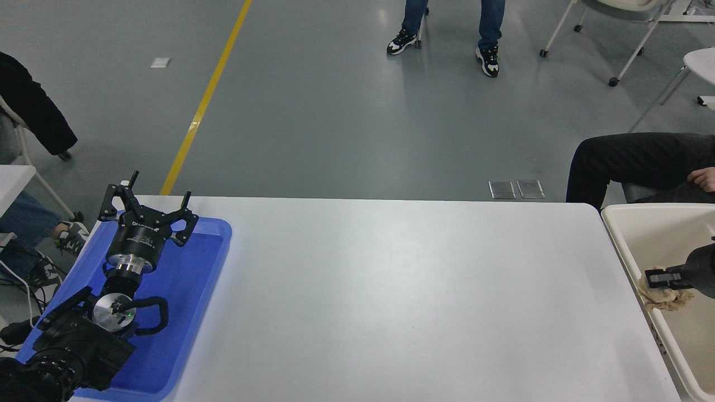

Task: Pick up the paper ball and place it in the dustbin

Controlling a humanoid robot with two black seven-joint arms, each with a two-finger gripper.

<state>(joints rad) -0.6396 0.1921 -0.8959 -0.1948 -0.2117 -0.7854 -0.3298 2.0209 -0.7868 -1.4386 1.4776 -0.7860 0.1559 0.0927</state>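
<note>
While level over the dustbin (625, 245), right end effector (654, 277) around the paper ball (665, 298).
</note>
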